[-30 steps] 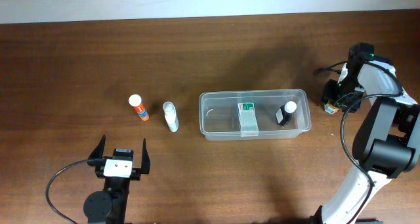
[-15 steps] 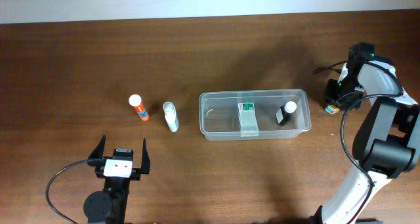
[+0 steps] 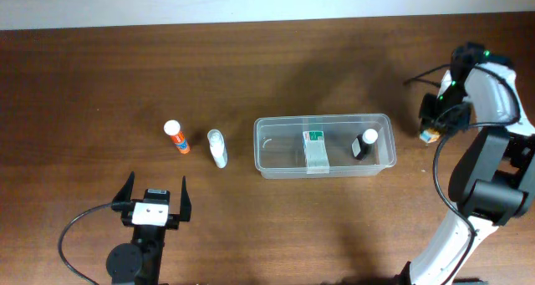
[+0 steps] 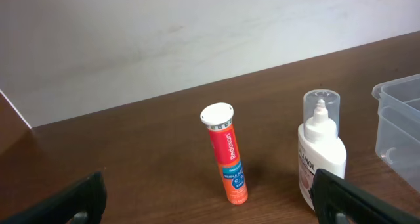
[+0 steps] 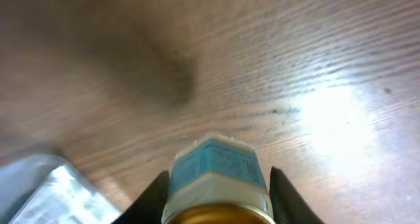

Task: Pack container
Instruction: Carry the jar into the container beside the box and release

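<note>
**Right tool [image 3: 433, 128] grips small item beside container [image 3: 261, 147]**

The clear container sits right of centre on the tabletop [image 3: 84, 84], holding a green-and-white box [image 3: 315, 149] and a white-capped black bottle [image 3: 364, 144]. Just off its right end, the right tool is clamped on a small blue-labelled item [image 5: 216, 165]. The left tool [image 3: 155, 190] sits near left, fingers apart and empty. An orange tube [image 3: 176, 138] and a white bottle [image 3: 218, 148] stand left of the container

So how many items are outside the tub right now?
3: an orange tube and a white bottle standing left of the tub, and a small jar held in the right gripper past its right end. None seems hidden.
</note>
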You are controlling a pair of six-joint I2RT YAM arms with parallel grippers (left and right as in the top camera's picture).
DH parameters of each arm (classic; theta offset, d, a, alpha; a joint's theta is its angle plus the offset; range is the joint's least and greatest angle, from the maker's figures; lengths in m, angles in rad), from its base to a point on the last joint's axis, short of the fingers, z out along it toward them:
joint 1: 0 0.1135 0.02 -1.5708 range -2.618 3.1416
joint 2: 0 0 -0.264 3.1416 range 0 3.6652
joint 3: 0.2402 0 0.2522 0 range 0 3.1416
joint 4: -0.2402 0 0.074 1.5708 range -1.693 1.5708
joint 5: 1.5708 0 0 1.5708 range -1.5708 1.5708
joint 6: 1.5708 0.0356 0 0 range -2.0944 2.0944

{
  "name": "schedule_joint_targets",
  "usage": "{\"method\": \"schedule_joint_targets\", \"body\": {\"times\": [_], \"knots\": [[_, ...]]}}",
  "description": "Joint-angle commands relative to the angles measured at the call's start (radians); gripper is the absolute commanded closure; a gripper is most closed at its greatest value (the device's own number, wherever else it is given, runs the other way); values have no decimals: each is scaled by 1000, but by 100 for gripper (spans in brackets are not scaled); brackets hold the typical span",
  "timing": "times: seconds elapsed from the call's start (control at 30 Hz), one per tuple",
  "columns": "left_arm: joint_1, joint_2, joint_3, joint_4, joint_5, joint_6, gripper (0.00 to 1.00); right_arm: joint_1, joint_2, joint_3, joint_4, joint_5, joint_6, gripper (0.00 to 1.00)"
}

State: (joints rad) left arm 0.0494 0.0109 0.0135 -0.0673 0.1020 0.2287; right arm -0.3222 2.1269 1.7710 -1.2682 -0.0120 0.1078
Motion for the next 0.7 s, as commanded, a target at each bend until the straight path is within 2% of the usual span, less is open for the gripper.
{"method": "schedule_joint_targets", "body": {"times": [0.0, 0.1, 0.43, 0.67], "knots": [[6, -5, -4, -2, 14, 12, 0, -5, -58, 100, -77, -66, -2, 71], [6, -5, -4, -2, 14, 12, 0, -1, -89, 162, -151, -122, -25, 75], [6, -5, -4, -2, 14, 12, 0, 58, -259, 214, -309, -124, -42, 74], [6, -5, -4, -2, 14, 12, 0, 192, -375, 214, -388, -124, -44, 74]]}}
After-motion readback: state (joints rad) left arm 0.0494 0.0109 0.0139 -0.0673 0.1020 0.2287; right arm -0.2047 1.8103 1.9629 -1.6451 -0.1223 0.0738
